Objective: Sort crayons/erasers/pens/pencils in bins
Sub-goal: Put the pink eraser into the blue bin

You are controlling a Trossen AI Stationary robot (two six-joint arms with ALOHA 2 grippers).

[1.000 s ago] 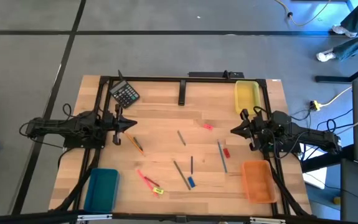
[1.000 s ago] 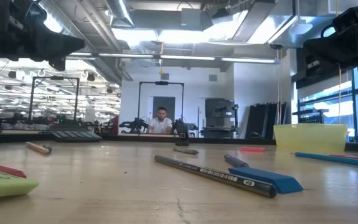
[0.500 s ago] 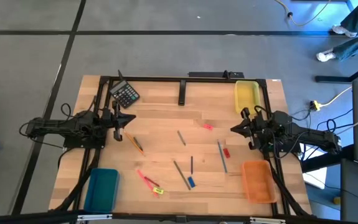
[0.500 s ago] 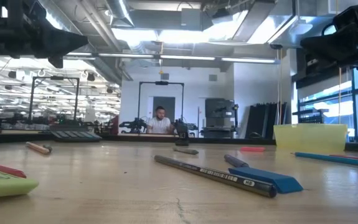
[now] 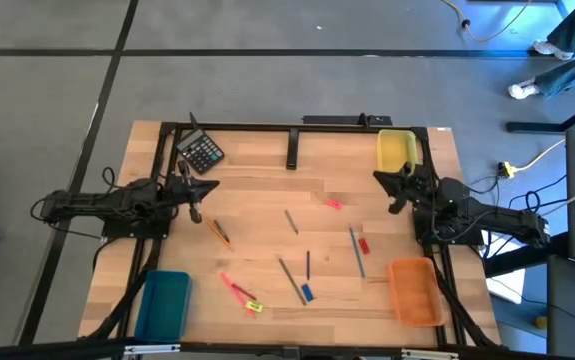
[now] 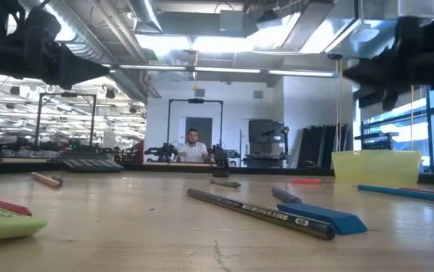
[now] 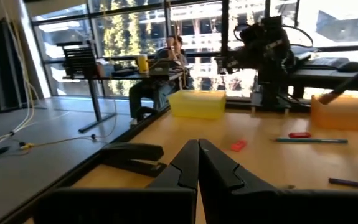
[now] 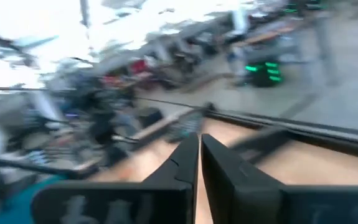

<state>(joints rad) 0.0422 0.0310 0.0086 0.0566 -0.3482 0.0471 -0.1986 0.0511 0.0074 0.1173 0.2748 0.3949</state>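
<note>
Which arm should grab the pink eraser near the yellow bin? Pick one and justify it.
Right. The right gripper hovers just beside the pink eraser and next to the yellow bin. The left gripper is across the table, nearer the calculator. Both are shut and empty.

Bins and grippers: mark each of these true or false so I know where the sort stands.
1. The teal bin holds nothing: true.
2. The orange bin sits beside the calculator: false, the calculator is at the far left corner and the orange bin at the near right.
3. The left gripper is shut and holds nothing: true.
4. The right gripper grips a pencil: false, it is shut on nothing.
5. The yellow bin is at the far right: true.
</note>
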